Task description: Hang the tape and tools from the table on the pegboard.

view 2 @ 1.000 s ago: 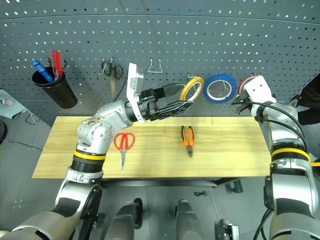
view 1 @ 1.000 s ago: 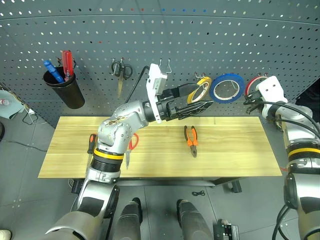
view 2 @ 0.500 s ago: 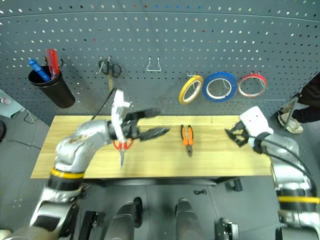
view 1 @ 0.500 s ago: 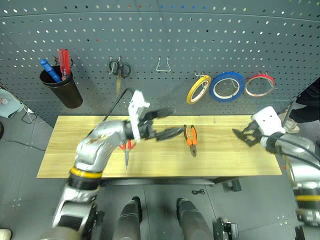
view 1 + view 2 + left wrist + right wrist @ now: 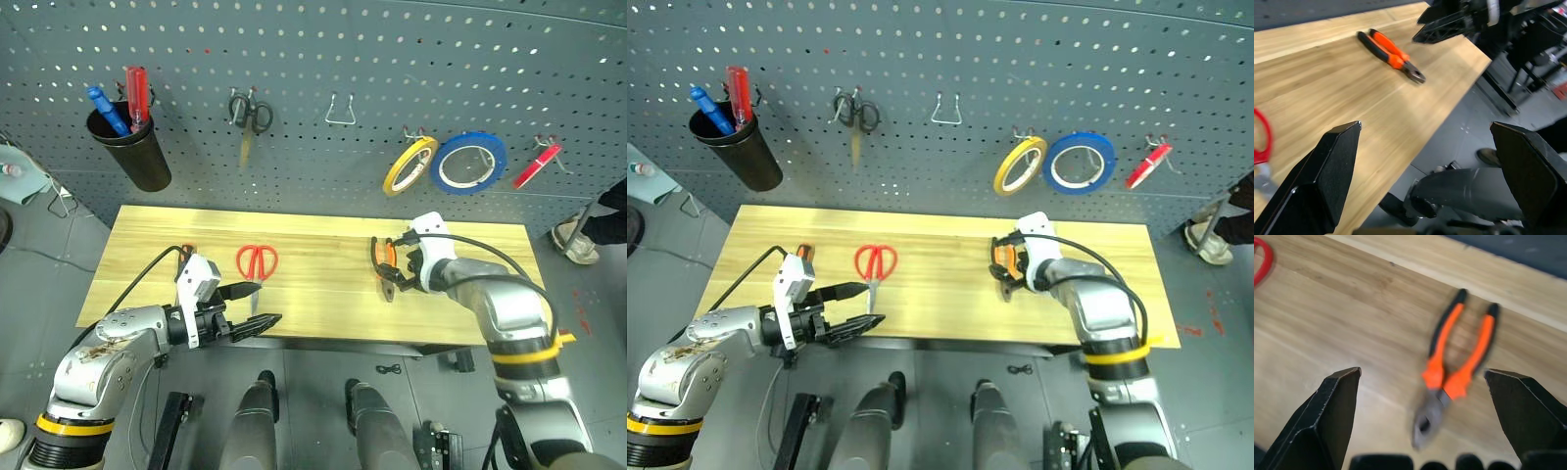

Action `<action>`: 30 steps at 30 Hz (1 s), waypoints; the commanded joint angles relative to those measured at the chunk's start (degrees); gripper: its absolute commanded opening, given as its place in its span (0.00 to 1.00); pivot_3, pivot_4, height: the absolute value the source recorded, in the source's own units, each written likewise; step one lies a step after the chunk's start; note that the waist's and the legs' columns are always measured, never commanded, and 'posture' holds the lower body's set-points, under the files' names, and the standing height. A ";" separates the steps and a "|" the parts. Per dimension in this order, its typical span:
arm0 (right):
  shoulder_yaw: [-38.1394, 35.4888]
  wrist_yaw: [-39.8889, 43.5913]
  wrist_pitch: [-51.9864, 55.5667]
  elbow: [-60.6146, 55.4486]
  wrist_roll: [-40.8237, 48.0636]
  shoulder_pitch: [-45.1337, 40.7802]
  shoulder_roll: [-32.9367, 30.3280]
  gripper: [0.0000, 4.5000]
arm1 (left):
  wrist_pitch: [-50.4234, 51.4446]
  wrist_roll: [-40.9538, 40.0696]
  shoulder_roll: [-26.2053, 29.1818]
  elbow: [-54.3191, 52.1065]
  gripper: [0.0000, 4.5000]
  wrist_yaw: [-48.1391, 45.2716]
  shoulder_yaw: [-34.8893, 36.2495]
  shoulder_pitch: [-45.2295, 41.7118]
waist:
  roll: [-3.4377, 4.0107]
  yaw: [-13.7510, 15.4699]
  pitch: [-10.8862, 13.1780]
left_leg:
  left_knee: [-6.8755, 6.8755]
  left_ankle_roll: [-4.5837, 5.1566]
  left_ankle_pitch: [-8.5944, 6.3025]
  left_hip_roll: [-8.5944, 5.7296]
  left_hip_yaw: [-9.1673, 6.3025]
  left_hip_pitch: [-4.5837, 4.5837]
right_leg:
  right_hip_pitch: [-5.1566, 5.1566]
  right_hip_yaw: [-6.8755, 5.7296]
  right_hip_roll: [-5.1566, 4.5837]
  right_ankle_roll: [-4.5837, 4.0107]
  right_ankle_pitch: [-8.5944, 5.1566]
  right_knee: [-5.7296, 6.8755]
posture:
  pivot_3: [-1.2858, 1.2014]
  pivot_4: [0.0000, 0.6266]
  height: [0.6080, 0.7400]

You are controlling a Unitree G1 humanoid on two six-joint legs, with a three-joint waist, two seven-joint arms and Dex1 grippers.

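On the pegboard (image 5: pixel 294 59) the red-rimmed tape (image 5: pixel 537 165) already hangs from a hook at the far right, beside the blue roll (image 5: pixel 471 163) and the yellow roll (image 5: pixel 410 165), so you can count that part as done. What you have left lies on the tabletop (image 5: pixel 323 318): the pliers (image 5: pixel 384 266) toward the right, the red-handled scissors (image 5: pixel 257 266) left of middle, and the screwdriver (image 5: pixel 803 257) near the left end, partly hidden behind your left arm.

Your right claw (image 5: pixel 405 269) sits just over the pliers with its fingers spread wide and nothing between them; its wrist view frames the orange-and-black handles between the two fingers (image 5: pixel 1322 426). So, as I read it, the step in hand is the pickup of the pliers. Whether a fingertip already touches them I cannot tell.

Your left claw (image 5: pixel 247 308) hangs at the front edge of the tabletop, also wide and empty, a little in front of the scissors.

For the next move, lower the right claw so the fingers straddle both handles near the joint, then close firmly; the handles lie splayed, so a grip too far back may catch one handle alone. After that, carry the pliers up to a free hook, perhaps the bare one (image 5: pixel 340 110) above the middle of the tabletop.
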 commanded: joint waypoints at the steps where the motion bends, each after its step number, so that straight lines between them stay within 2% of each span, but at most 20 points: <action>1: -0.34 -2.47 -1.74 8.18 -1.71 -4.39 1.09 1.00 | 0.74 -2.29 0.12 -1.98 1.00 1.50 2.81 0.13 | 0.01 0.25 0.17 | -0.06 0.00 0.00 0.00 0.00 -0.06 | -0.03 -0.02 0.00 0.00 -0.02 -0.02 | 0.58 0.64 1.00; 7: -1.59 -6.59 -8.97 28.80 -4.02 -13.08 4.20 1.00 | 7.58 -11.74 -0.41 -5.58 1.00 4.59 6.22 -1.39 | -0.01 0.77 1.60 | -0.15 -0.01 -0.01 -0.01 -0.10 -0.24 | -0.16 -0.15 0.00 -0.03 -0.07 -0.03 | 0.59 0.67 1.00; 12: -2.22 -7.48 -12.70 38.74 -4.83 -16.43 5.21 1.00 | 15.10 -25.73 -0.03 -7.04 1.00 8.91 10.40 -5.77 | -0.07 1.07 1.87 | -0.10 -0.01 -0.01 -0.01 -0.28 -0.28 | -0.09 -0.32 0.00 -0.02 -0.07 -0.02 | 0.60 0.69 1.00; 15: -2.94 -7.95 -14.36 42.97 -4.88 -17.85 5.55 1.00 | 17.14 -30.08 0.41 -6.33 1.00 11.53 11.59 -7.90 | -0.07 1.07 1.94 | -0.03 -0.03 0.00 -0.02 -0.48 -0.24 | 0.06 -0.51 0.02 0.09 -0.14 -0.04 | 0.60 0.69 1.00; 17: -3.66 -8.11 -14.60 44.72 -4.57 -18.50 5.76 1.00 | 17.20 -30.12 1.14 -6.39 1.00 11.70 11.56 -7.44 | -0.06 0.96 2.07 | -0.05 -0.03 0.00 -0.02 -0.50 -0.25 | 0.05 -0.52 0.02 0.07 -0.13 -0.04 | 0.60 0.69 1.00; 20: -3.90 -7.83 -13.97 45.42 -4.67 -18.72 6.12 0.83 | 16.42 -28.77 2.28 -6.61 1.00 11.00 11.19 -5.40 | -0.05 0.89 2.10 | -0.11 -0.03 0.00 -0.01 -0.53 -0.25 | 0.04 -0.53 0.04 -0.07 -0.09 -0.04 | 0.60 0.69 1.00; 22: -3.79 -7.54 -13.77 45.29 -4.85 -18.55 6.19 0.66 | 15.98 -28.66 2.53 -6.67 1.00 11.06 11.20 -4.68 | -0.03 1.02 2.13 | -0.15 -0.03 0.00 -0.01 -0.56 -0.25 | 0.04 -0.59 0.04 -0.11 -0.11 -0.04 | 0.60 0.69 1.00; 30: -3.47 -6.08 -10.21 40.84 -4.25 -16.68 6.09 0.64 | 15.11 -29.20 2.84 -7.21 1.00 11.15 11.48 -3.28 | -0.04 1.10 2.30 | -0.17 -0.04 0.01 0.00 -0.61 -0.25 | 0.05 -0.67 0.04 -0.15 -0.17 -0.07 | 0.61 0.69 1.00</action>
